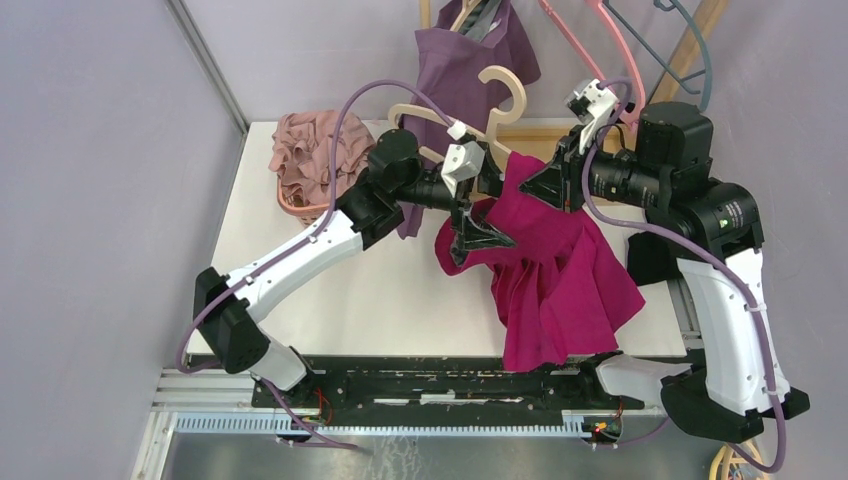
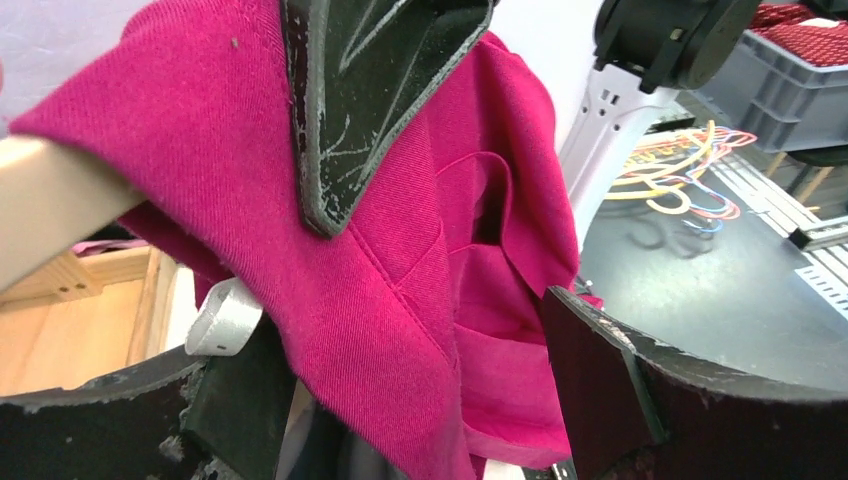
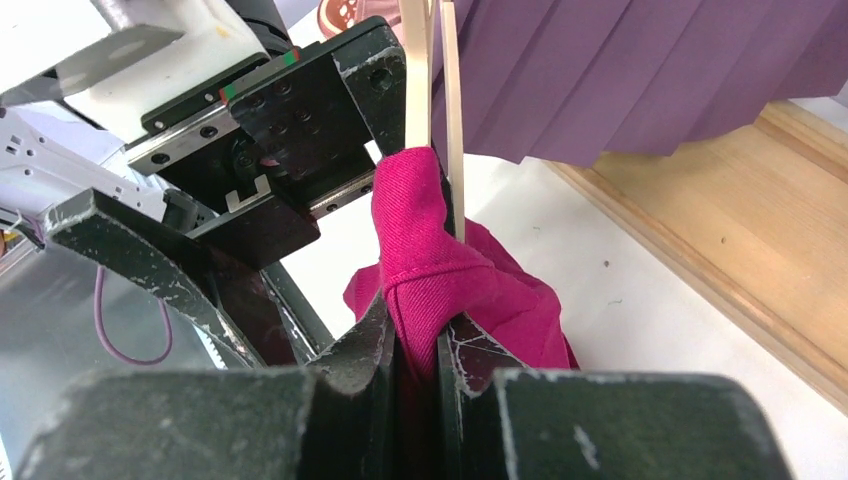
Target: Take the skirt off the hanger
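Note:
A magenta skirt (image 1: 560,290) hangs from a pale wooden hanger (image 1: 420,112) above the table's middle, and its lower part hangs free above the table. My right gripper (image 1: 545,180) is shut on the skirt's folded waistband (image 3: 430,260) just below the hanger's bars (image 3: 430,90). My left gripper (image 1: 478,232) is open with its jaws wide apart on either side of the skirt's cloth (image 2: 400,260). In the left wrist view the hanger's arm (image 2: 50,220) pokes out of the cloth at the left, and a finger of the right gripper (image 2: 370,90) presses on the skirt from above.
A purple skirt (image 1: 470,60) hangs on another hanger at the back. A pink basket (image 1: 300,205) with a dusty-pink garment (image 1: 310,150) stands at the back left. Pink and grey hangers (image 1: 620,40) hang on a wooden rack at the back right.

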Robot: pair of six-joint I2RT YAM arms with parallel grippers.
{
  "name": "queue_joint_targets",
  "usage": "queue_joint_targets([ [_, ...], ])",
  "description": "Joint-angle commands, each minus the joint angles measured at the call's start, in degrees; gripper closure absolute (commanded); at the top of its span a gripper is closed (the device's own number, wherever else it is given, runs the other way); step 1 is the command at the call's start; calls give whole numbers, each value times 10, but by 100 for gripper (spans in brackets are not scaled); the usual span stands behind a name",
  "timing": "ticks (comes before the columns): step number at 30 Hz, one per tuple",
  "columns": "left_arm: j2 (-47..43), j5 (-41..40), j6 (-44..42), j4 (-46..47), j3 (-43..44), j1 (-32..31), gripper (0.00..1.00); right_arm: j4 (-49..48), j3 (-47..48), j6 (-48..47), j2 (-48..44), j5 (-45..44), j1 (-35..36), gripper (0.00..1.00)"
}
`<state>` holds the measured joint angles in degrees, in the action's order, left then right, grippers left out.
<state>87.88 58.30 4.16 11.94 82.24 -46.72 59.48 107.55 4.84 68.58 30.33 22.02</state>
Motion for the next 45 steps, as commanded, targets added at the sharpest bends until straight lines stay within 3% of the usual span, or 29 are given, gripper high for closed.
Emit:
queue_joint_targets([
  [1,-2,-45,-89,-146,7,-18,8,-109,41,-2,-9,39,8,99],
  [5,-21,-112,-127,-184,0,-27,10,-108,46,-2,-6,37,9,99],
  [11,-73,-304,-200,-147,-76,-36,11,-108,53,-2,-3,37,10,99],
  [20,-9,-582,-280,-56,-110,-47,9,-120,67,20,1,53,11,99],
  [22,11,-614,-289,-26,-105,-46,0,-119,67,22,0,54,12,99],
  [30,23,-652,-352,47,-116,-47,1,-105,73,11,-2,49,12,99],
  [32,24,-666,-365,50,-116,-49,8,-105,73,10,-2,49,12,99],
  [34,23,-673,-382,49,-117,-50,26,-106,73,12,-1,49,12,99],
  [37,23,-678,-396,50,-113,-51,80,-106,74,11,1,50,13,99],
  [38,24,-685,-396,55,-111,-51,93,-106,74,13,2,50,13,99],
  [45,27,-690,-400,46,-97,-51,97,-105,73,12,1,48,13,99],
])
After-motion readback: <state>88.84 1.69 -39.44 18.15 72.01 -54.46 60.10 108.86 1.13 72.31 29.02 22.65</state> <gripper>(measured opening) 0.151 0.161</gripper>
